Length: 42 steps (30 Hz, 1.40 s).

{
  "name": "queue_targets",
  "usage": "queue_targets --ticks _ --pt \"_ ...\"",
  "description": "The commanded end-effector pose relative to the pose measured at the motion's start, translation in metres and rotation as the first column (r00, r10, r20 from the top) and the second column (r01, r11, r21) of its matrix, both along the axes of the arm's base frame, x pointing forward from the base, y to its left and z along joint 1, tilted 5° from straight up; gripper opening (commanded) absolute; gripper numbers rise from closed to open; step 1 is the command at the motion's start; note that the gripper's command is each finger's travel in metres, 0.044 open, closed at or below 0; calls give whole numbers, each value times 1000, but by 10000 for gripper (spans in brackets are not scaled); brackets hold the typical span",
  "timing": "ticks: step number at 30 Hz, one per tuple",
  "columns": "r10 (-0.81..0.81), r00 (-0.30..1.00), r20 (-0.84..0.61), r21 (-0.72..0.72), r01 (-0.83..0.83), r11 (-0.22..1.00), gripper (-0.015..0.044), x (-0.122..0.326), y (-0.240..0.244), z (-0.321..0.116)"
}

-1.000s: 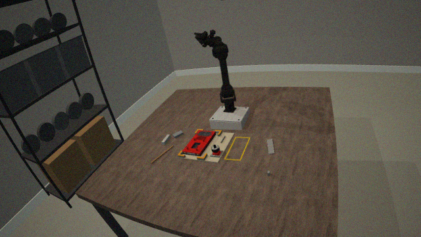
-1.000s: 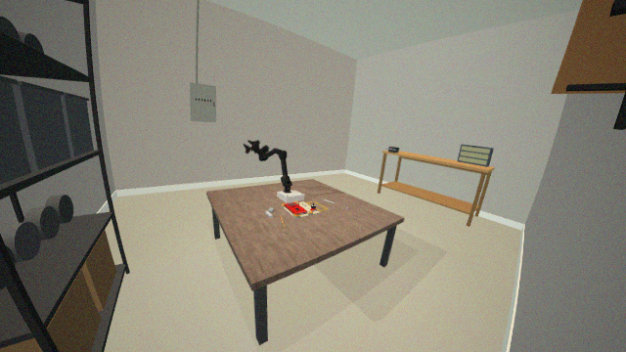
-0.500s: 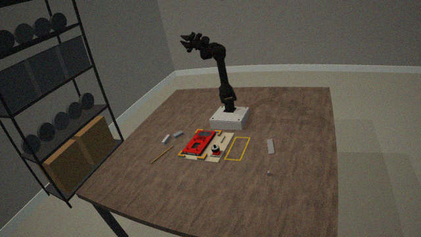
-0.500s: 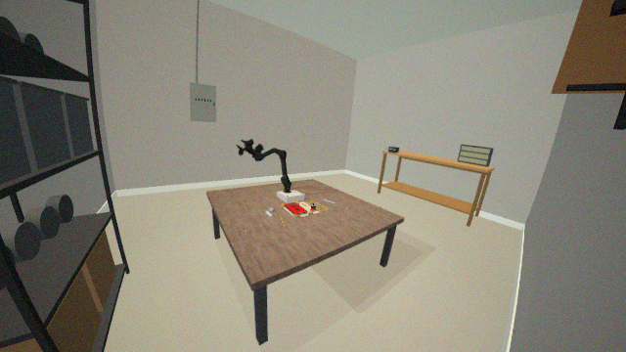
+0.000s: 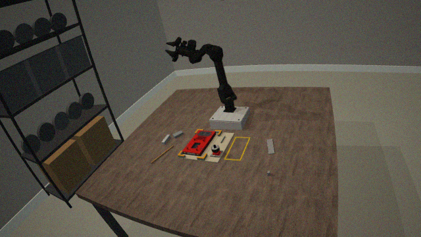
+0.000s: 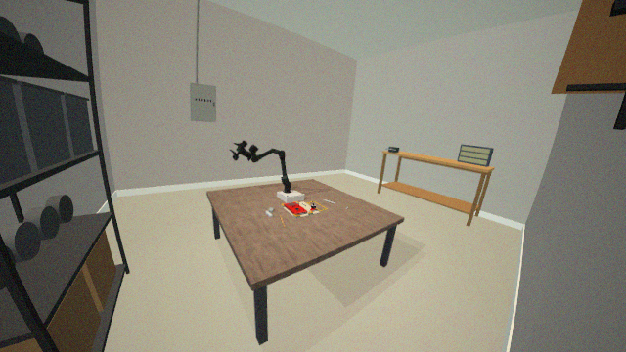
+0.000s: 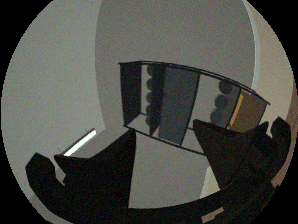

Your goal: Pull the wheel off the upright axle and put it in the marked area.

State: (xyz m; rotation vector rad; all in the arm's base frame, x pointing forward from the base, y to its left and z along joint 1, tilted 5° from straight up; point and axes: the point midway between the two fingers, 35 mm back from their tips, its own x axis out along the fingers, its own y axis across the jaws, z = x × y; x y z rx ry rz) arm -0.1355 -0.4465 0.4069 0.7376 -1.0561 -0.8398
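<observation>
A small dark wheel with a pale band (image 5: 215, 149) sits upright on a red base on the cream board, beside the red part; it is small in the exterior view (image 6: 313, 206). The axle inside it is mostly hidden. The marked area, a yellow outline (image 5: 233, 160), lies on the table just right of the board, with nothing inside it. My gripper (image 5: 166, 47) (image 6: 231, 147) (image 7: 164, 128) is open and empty, high above the table and far from the wheel, pointing sideways toward the shelf. The wheel is not in the wrist view.
The red part (image 5: 204, 138) lies on the cream board (image 5: 226, 144) between orange corner pieces. Two grey blocks (image 5: 166, 139) (image 5: 177, 133) and an orange stick (image 5: 162, 154) lie left of it. A pale bar (image 5: 270, 146) and a small cube (image 5: 268, 173) lie to the right.
</observation>
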Motion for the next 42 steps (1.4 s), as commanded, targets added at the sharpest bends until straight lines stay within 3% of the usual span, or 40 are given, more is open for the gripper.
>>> queue_targets --ticks 1,14,24,42 --pt "53 997 60 65 -57 996 300 27 -20 -15" --pt "181 956 232 283 -245 927 300 125 -56 -58" --pt "255 919 302 372 -359 856 300 195 -63 -78" --pt "391 853 344 638 -518 569 300 363 -27 -146"
